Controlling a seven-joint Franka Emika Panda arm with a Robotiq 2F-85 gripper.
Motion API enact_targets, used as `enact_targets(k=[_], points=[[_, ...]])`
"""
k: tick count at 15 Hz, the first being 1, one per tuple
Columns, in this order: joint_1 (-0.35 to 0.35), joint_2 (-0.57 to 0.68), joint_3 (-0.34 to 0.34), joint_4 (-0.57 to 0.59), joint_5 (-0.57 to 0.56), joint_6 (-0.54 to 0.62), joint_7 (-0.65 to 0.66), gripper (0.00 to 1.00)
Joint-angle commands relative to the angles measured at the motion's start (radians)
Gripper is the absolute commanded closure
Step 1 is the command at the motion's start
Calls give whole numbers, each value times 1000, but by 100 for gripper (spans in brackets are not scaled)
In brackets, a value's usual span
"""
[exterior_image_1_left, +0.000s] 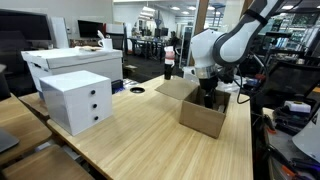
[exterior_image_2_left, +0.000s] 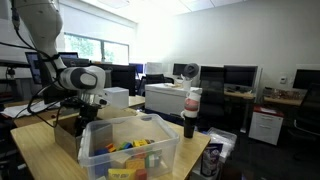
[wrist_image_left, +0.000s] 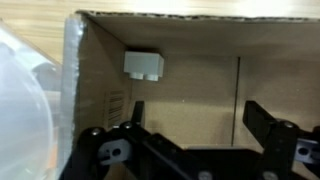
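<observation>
An open-plan office surrounds a long wooden desk (exterior_image_1_left: 130, 140), where a cardboard box (exterior_image_1_left: 205, 115) stands at three o'clock from a white drawer unit (exterior_image_1_left: 78, 100). The pincer (wrist_image_left: 192, 115) hangs inside the box, its jaws spread wide and holding nothing. A small grey block (wrist_image_left: 144, 65) lies on the box floor at eleven o'clock from it, apart from both fingers.

An open-plan office-laboratory is indicated: rows of black flat computer monitors (exterior_image_2_left: 243, 76) are lined up on desks, and a small white three-drawer cabinet (exterior_image_1_left: 79, 101) is set on a long pale wooden worktable (exterior_image_1_left: 150, 135).
</observation>
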Motion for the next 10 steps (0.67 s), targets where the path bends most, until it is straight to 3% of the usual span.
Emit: enact_targets(k=[1,10], points=[[8,-38,-12,-45,-76,1,52,0],[67,-3,3,-20,-181,-129,317,0]])
